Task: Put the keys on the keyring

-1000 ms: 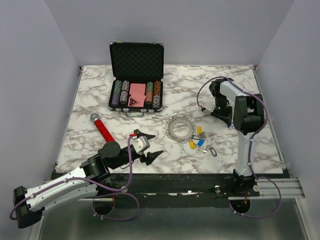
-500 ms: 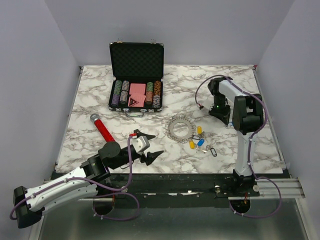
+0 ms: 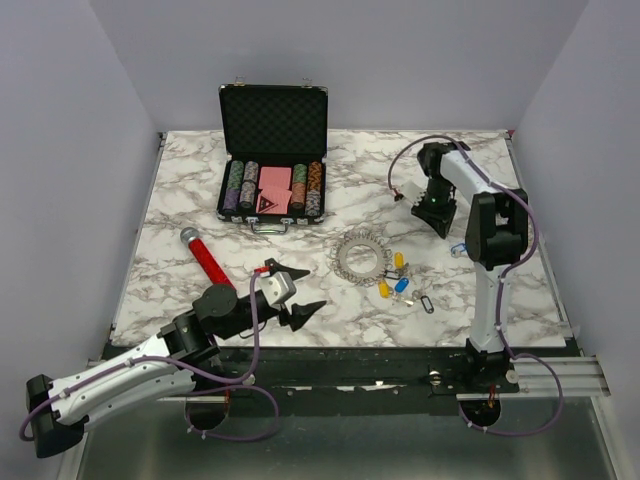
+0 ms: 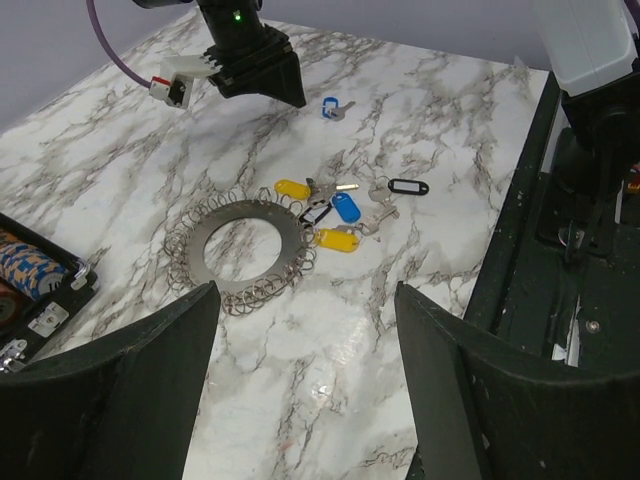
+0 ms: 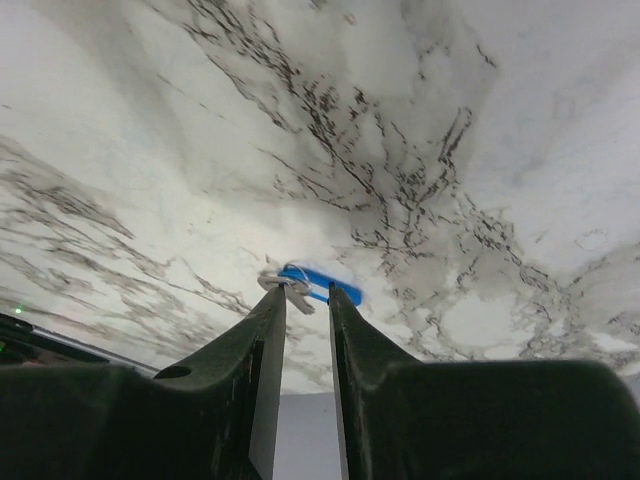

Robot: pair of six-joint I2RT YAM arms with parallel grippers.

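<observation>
The silvery keyring (image 3: 360, 255) (image 4: 240, 243) lies flat at the table's middle. Just right of it is a cluster of keys (image 3: 398, 280) (image 4: 335, 215) with yellow, blue and black heads. One more blue key (image 3: 458, 248) (image 4: 331, 105) (image 5: 320, 283) lies alone on the marble further right. My right gripper (image 3: 437, 215) (image 4: 262, 85) (image 5: 307, 290) hovers beside that key, jaws slightly parted and empty, the key just beyond the tips. My left gripper (image 3: 295, 290) (image 4: 305, 290) is wide open near the front edge, nothing between its fingers, pointing at the keyring.
An open black case (image 3: 272, 185) of poker chips stands at the back. A red-handled tool (image 3: 205, 258) lies left of my left gripper. A small black loop (image 3: 428, 303) rests near the key cluster. The table's front edge runs close behind the left gripper.
My right gripper's jaws have parted and it has drawn back toward the far side, leaving the lone blue key on the table. The left arm has not moved.
</observation>
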